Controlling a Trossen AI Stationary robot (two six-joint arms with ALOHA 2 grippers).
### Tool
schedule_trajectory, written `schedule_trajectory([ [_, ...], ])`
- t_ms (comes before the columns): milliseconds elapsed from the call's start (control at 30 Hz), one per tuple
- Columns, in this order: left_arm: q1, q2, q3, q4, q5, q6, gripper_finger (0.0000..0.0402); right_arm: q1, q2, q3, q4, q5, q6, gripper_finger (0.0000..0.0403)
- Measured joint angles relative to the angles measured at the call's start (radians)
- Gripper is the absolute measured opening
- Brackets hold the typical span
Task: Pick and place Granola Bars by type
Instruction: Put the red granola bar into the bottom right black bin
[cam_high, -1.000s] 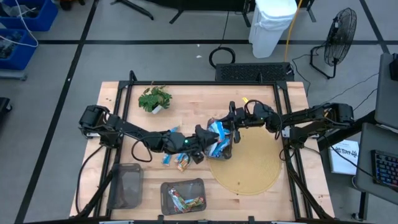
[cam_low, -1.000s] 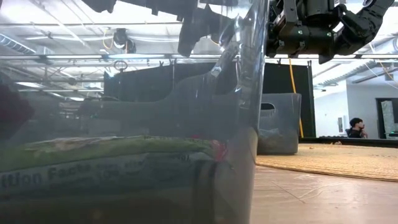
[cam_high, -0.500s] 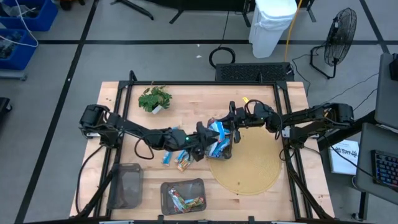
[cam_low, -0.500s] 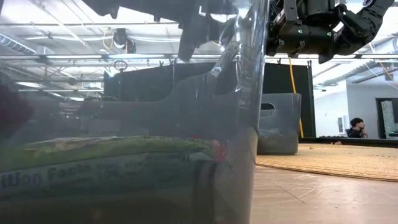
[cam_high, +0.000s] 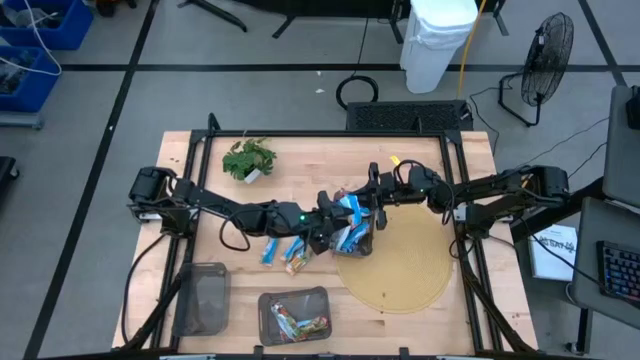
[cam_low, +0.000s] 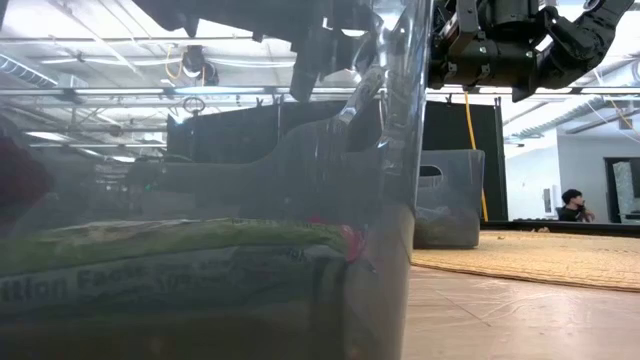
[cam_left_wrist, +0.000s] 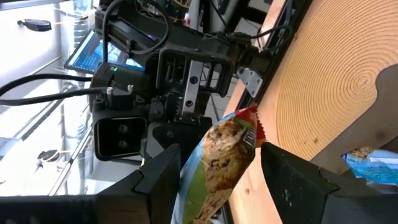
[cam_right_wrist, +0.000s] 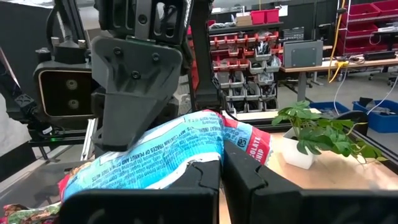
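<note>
Clear plastic bin (cam_high: 355, 228) sits mid-table at edge of round woven straw mat (cam_high: 395, 268), crammed w/ blue-and-white foil granola bars (cam_high: 347, 215) sticking up past the rim. Left gripper (cam_high: 327, 228) is high above the bin's left side, fingers spread wide either side of a green-and-brown foil bar w/ red end (cam_left_wrist: 225, 163); can't tell if pads actually touch it. Right gripper (cam_high: 372, 190) is high above the bin, fingers closed, clamped on a single bar held in the air; right wrist view shows a blue-and-white wrapper w/ red end (cam_right_wrist: 161, 158) right at its fingertips.

Three loose bars on bare wood just left of the bin: two blue ones (cam_high: 272, 252) and an orange-brown one (cam_high: 297, 260).

Front edge: translucent grey plastic bin, left (cam_high: 204, 296), contents not discernible; second translucent grey plastic bin holds several mixed-colour bars, red/green/brown (cam_high: 300, 322).

Green leafy sprig in small white pot (cam_high: 247, 159) at far-left of the table, well apart.
</note>
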Motion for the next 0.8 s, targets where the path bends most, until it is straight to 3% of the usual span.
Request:
schedule_trajectory([
  [167,0.021,0.000,0.000,0.000,0.047,-0.023,0.0210,0.000,0.000,0.000,0.000,0.000,0.000,0.0000],
  [600,0.023,-0.001,0.000,0.004,0.108,-0.061,0.0058,0.000,0.000,0.000,-0.004,-0.003,0.000,0.0000],
  [800,0.022,-0.002,0.000,0.009,0.106,-0.070,0.0033,0.000,0.000,0.000,-0.004,-0.003,0.000,0.0000],
])
